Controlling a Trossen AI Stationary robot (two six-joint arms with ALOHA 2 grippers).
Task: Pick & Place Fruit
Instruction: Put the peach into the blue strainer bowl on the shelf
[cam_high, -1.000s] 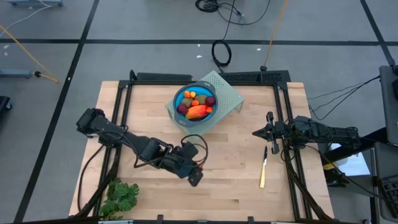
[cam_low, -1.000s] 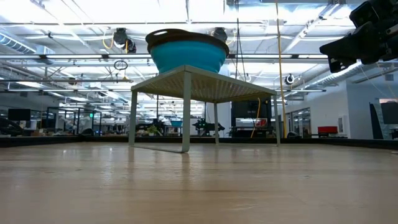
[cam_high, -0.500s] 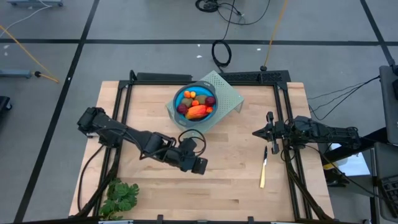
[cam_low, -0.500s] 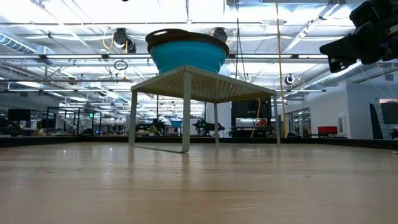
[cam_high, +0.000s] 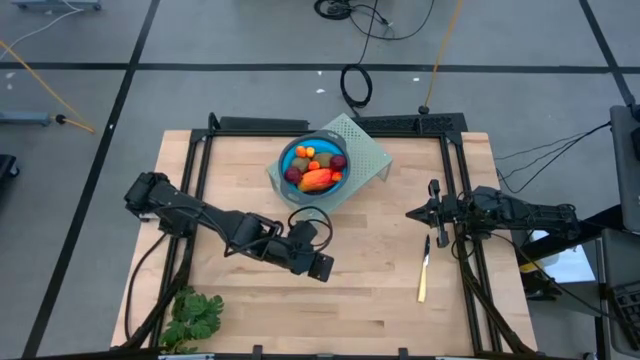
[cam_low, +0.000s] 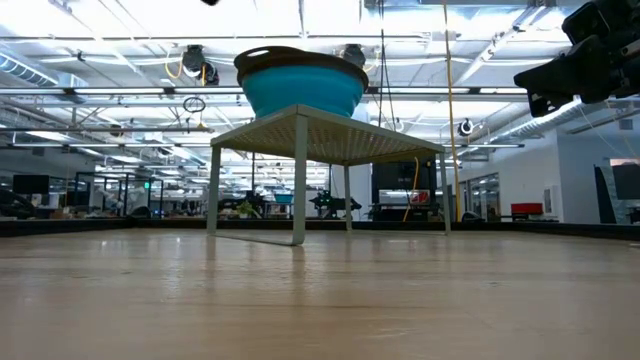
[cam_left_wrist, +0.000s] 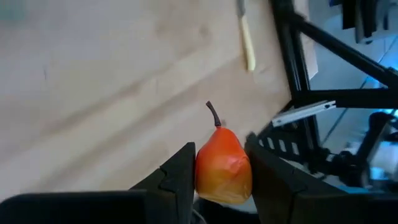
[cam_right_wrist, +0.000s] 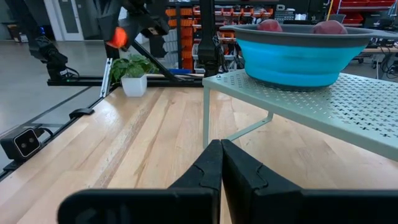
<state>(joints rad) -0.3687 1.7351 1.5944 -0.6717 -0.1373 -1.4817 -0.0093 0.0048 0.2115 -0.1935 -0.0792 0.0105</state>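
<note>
The left arm has swung its wrist round and carried it a little toward the bowl over the last second, and it is still moving now. The left gripper (cam_left_wrist: 221, 180) holds a small orange-red pear (cam_left_wrist: 222, 167) between its two fingers (cam_left_wrist: 180, 171), stem pointing away from the wrist, clear above the worktop (cam_high: 370, 300). Judging by that, the pick is done and the carry to the blue bowl (cam_high: 288, 158) is what remains.

The bowl sits on a pale green perforated stand (cam_high: 365, 150) just beyond the fingers, already holding the rest of the fruit (cam_high: 318, 178): an orange-red piece, dark red balls and small orange ones. Its rim is raised, so the pear probably has to go up and over before release.

Between the fingers and the stand the boards are bare. The yellow-handled knife (cam_high: 424, 270) lies well off toward the right gripper (cam_high: 432, 213), whose fingers are pressed together at the worktop's far side. The leafy bunch (cam_high: 194, 318) lies behind, near the front edge.
</note>
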